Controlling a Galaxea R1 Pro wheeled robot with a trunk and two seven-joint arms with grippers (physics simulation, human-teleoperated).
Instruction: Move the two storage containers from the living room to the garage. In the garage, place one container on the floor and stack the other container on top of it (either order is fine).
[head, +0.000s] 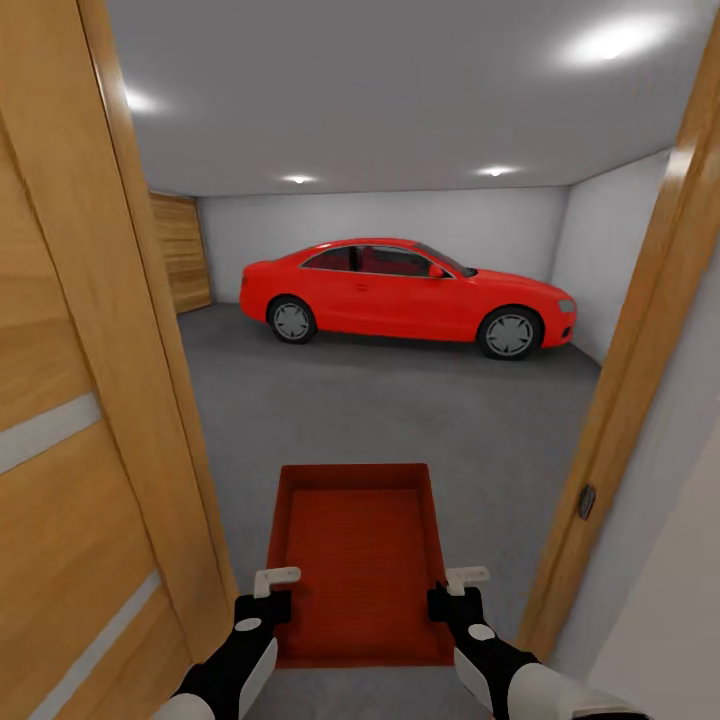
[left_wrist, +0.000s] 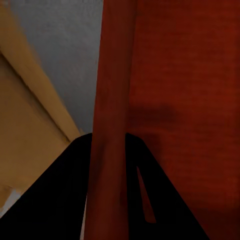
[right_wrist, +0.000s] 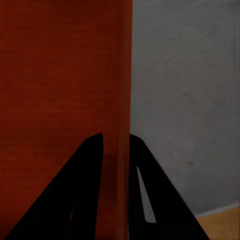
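One storage container (head: 358, 560) is visible from the head view, carried level between two arms at a wooden doorway, its long axis pointing into the garage; the left gripper (head: 270, 592) pinches the left wall and the right gripper (head: 458, 590) the right wall, probably to keep the lidless box from tipping or twisting. The narrow carry likely serves to clear the open wooden door (head: 90, 450) on the left and the door frame (head: 640, 380) on the right. Ahead: one red car (head: 405, 295), grey concrete floor (head: 400, 420), one wood-slat garage door (head: 182, 252). Left wrist view: two dark fingers (left_wrist: 65, 200) straddle the red wall (left_wrist: 112, 100), jaws clamped on it. Right wrist view: two fingers (right_wrist: 85, 195) likewise closed on the opposite wall (right_wrist: 124, 75), concrete beyond. Count: one container, none yet set down.
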